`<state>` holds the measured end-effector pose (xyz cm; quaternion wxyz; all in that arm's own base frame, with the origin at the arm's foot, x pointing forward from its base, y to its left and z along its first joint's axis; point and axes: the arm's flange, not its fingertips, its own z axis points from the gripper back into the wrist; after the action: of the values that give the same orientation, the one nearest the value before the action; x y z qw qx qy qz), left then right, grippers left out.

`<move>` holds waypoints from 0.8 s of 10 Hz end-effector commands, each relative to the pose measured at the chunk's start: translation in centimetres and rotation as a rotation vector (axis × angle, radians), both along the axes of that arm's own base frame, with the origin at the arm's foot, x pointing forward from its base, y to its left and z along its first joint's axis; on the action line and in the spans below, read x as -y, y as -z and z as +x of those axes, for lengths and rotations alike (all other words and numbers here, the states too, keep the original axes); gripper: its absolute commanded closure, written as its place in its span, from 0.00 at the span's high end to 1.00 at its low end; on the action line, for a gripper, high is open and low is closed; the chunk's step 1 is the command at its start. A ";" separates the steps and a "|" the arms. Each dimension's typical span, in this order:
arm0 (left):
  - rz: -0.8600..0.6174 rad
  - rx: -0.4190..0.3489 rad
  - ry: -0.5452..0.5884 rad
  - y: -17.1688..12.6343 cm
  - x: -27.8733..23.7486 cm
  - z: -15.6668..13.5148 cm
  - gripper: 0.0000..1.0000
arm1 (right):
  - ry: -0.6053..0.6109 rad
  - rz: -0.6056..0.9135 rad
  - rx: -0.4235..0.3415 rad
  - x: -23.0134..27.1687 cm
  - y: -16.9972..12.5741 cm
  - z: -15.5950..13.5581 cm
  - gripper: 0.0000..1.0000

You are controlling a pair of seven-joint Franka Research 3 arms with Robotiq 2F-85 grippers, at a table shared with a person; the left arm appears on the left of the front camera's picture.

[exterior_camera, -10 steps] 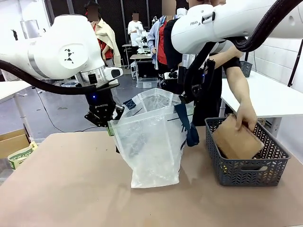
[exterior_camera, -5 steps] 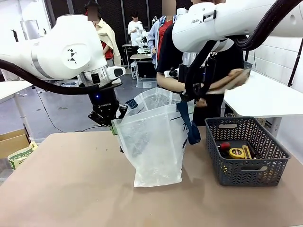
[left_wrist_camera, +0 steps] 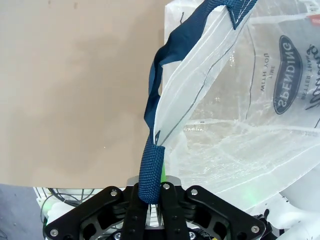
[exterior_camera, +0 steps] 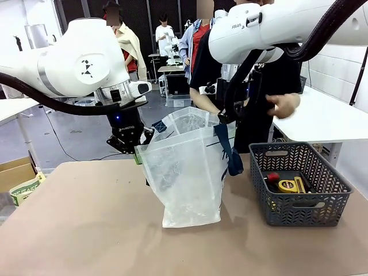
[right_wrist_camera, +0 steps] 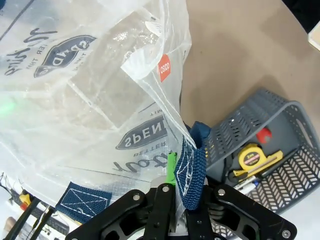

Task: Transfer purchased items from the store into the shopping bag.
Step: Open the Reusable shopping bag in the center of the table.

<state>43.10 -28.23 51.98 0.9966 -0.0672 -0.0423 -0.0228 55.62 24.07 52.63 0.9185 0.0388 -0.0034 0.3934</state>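
Glossy translucent plastic shopping bag (exterior_camera: 187,172), woven handles (left_wrist_camera: 150,170)

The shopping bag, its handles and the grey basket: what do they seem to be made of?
Shopping bag: thin translucent plastic film, glossy; it creases and shows through. Handles: navy woven webbing, matte; the weave shows. Basket: probably moulded dark grey plastic, matte, with lattice walls.
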 end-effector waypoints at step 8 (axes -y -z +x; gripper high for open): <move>0.019 -0.005 0.001 0.0 -0.8 -0.2 0.00 | 0.018 -0.007 -0.004 0.3 0.2 0.1 0.00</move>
<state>43.10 -28.23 51.98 0.9966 -0.0672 -0.0423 -0.0228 55.62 24.07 52.62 0.9186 0.0388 -0.0033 0.3932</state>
